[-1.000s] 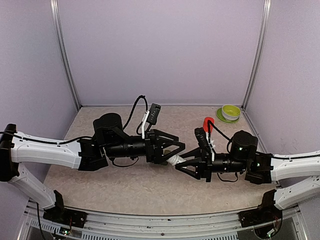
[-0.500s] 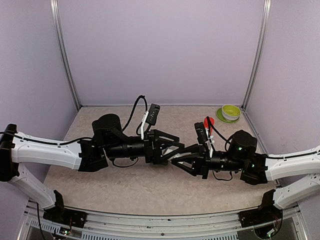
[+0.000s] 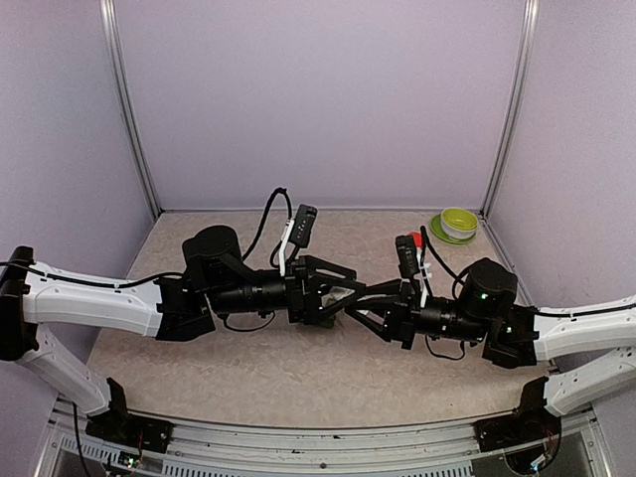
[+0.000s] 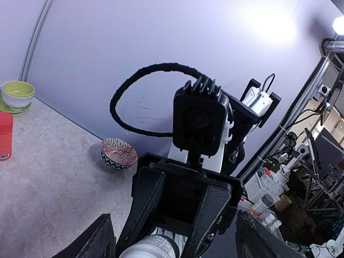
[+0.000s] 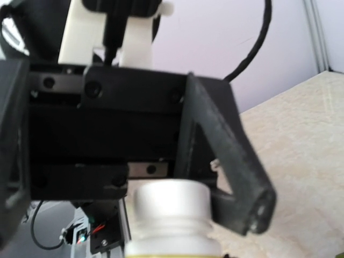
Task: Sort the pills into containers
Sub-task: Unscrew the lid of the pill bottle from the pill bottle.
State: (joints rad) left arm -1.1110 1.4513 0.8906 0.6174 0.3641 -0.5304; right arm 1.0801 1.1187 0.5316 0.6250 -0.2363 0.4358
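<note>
**Right hand** (image 3: 360, 302): over mid-bench (image 3: 248, 373), clamped on a small white-capped bottle (image 5: 171, 212), cap end turned toward the left hand.

**Left hand** (image 3: 350, 295): met the right head-on. Its fingers (image 4: 95, 243) stood apart, one on each side of the bottle's cap and clear of it.

**Containers:** which ones they are can't be made out in any view.

**Red bottle** (image 4: 4, 136): upright on the bench, just behind the right arm.

**Green bowl** (image 3: 458, 221): far right corner of the bench.

**Patterned bowl** (image 4: 119, 152): on the bench, close to a wall.
</note>
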